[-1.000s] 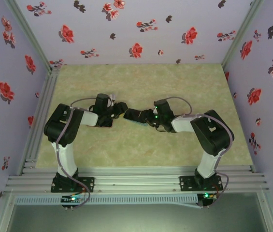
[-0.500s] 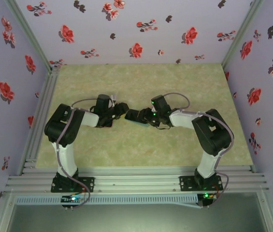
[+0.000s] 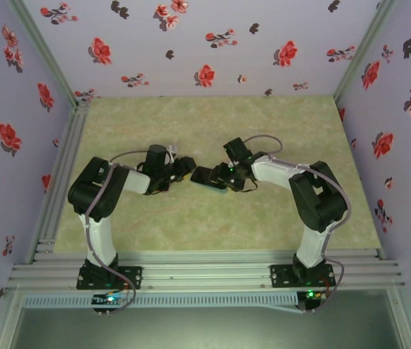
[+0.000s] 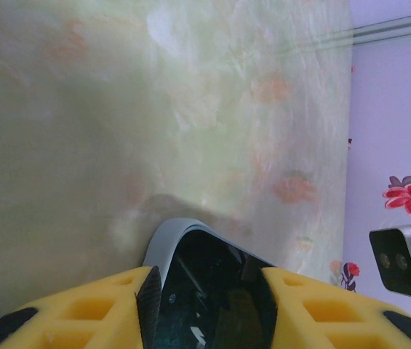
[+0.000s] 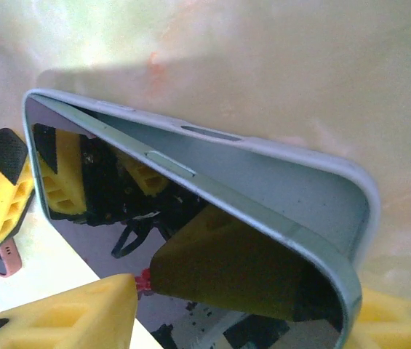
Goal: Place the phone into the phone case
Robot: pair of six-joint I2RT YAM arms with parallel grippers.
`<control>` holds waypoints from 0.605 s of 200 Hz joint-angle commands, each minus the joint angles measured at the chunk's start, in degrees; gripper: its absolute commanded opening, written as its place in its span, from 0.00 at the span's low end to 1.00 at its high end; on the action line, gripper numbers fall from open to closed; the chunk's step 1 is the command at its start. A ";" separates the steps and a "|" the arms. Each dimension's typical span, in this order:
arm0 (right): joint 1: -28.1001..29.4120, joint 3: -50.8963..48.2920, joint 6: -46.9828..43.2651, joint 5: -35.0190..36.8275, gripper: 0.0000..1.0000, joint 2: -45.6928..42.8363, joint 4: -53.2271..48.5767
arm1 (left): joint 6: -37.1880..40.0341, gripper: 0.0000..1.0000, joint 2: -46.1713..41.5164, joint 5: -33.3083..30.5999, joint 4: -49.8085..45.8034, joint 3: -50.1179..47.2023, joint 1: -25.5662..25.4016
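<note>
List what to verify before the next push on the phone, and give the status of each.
1. Left hand clamped on the phone case: not ok, its fingers are part open and do not press against both sides.
2. Phone seated in the case: not ok, one long edge stands out of it and a gap shows.
3. Right hand gripping: cannot tell, its fingers flank the case but the contact is hidden.
4. Hands apart from each other: ok in the top view.
5. Case resting on the table: cannot tell.

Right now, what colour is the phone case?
The phone case is pale grey-blue, clearest in the right wrist view.
</note>
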 commanded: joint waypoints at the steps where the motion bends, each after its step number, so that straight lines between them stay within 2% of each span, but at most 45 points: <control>1: 0.64 2.81 -2.06 0.92 0.58 1.18 -5.31 | -1.99 0.44 0.86 1.90 3.28 -1.05 -1.23; 55: 0.89 7.81 -4.33 1.86 0.62 2.18 -13.25 | -2.79 0.43 1.39 1.74 5.95 -1.52 -1.62; 78: 0.99 9.62 -5.50 2.48 0.66 2.24 -16.09 | -2.29 0.43 1.13 1.15 5.77 -1.82 -1.74; 121: 0.96 10.22 -5.43 2.22 0.70 2.89 -16.98 | -2.07 0.43 1.10 1.29 5.70 -2.00 -1.72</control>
